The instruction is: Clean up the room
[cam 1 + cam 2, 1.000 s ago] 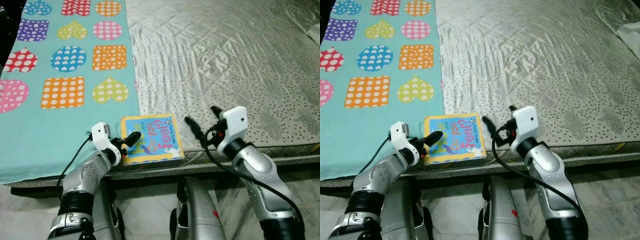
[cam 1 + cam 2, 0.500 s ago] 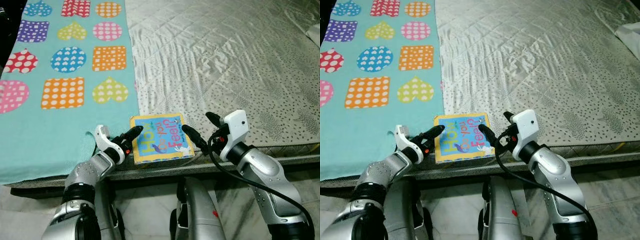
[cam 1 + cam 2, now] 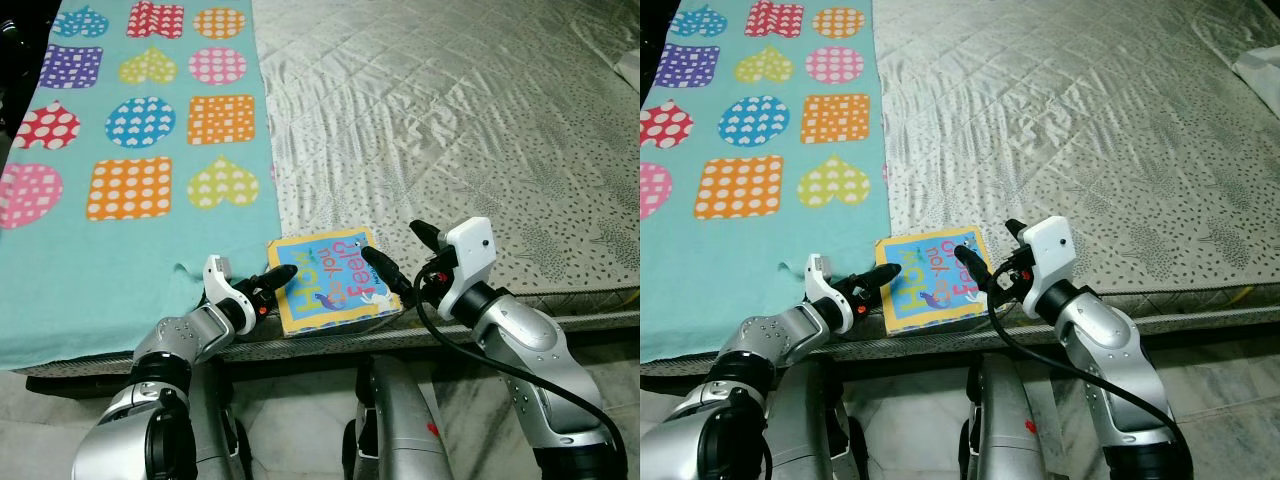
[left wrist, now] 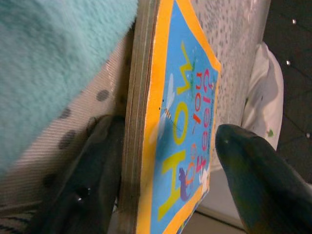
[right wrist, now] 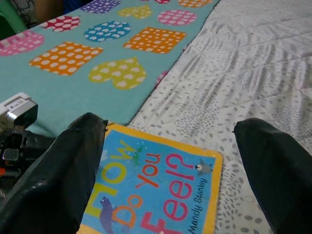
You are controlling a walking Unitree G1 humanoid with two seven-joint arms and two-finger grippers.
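Note:
A blue board book with a yellow border [image 3: 330,283] lies at the front edge of the bed, slightly askew. In the left wrist view the book's [image 4: 180,122] edge stands between the spread fingers of my left gripper [image 3: 266,289]. One finger [image 4: 92,180] rests against the underside and the other [image 4: 258,180] is off the cover. My right gripper [image 3: 402,252] is open well above the book's right side. One finger [image 3: 384,270] reaches over the cover [image 5: 156,190].
A teal blanket with dotted hearts, circles and squares [image 3: 130,180] covers the bed's left part. The silvery quilted mattress cover [image 3: 450,110] stretches right. The bed's front edge [image 3: 540,318] drops to a pale floor. A white cloth [image 3: 1262,65] lies far right.
The book has slid a little right and turned on the bed edge. My left gripper has followed to its left edge, and my right gripper has come in over its right side.

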